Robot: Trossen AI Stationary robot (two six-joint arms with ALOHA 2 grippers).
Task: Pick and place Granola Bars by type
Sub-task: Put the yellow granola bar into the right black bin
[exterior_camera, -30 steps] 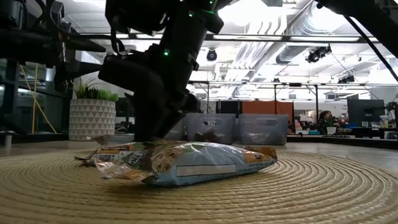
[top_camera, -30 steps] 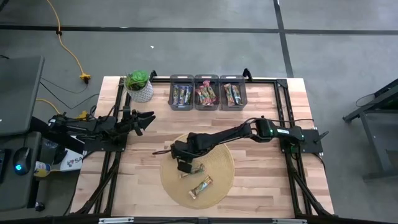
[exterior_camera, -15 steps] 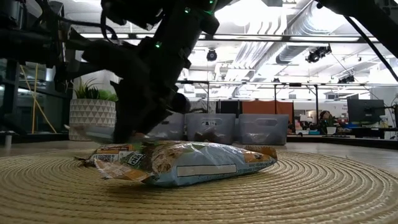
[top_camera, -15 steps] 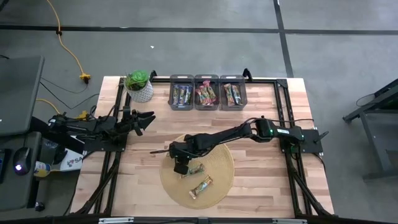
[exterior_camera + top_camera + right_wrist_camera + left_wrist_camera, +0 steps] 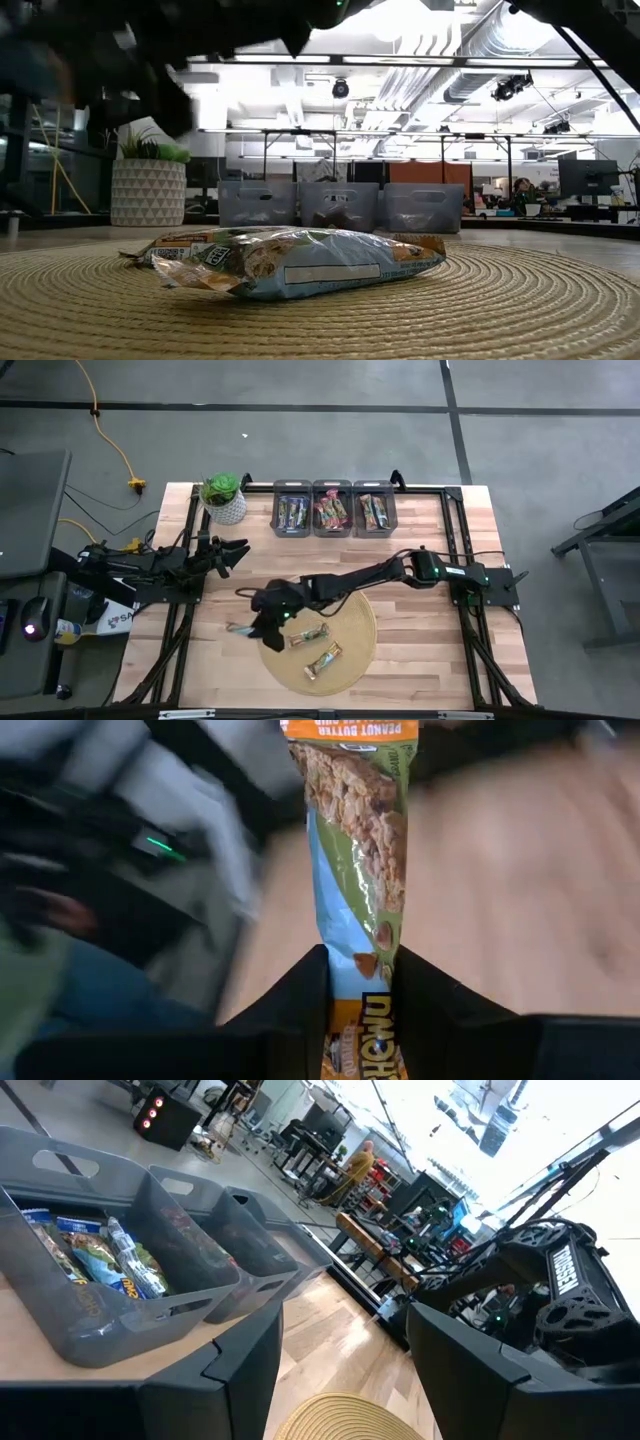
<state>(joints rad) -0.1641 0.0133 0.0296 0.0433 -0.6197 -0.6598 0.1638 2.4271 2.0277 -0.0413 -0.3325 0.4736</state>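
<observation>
- Gripping one granola bar between its two fingers, the right claw stands narrowly parted, closed only to the width of the wrapper.
- The held bar has a green, blue and orange wrapper with a peanut-butter label; in the high view it juts out from the claw toward the left arm's side, over bare table.
- The claw itself hangs just off the rim of the round woven mat, on the side toward the left arm.
- Just beside the claw, on the mat, lies a second bar; a third bar lies a little beyond it, nearer the table's front edge.
- In the low view the nearest bar lies flat on the mat, untouched.
- Well apart from the claw, at the table's far edge, three grey bins stand in a row, each holding bars: dark blue, pink, green and tan.
- A potted plant stands beside the bin row.
- The left claw waits with jaws about half open and holding nothing, away from the mat, pointed toward the bins.
</observation>
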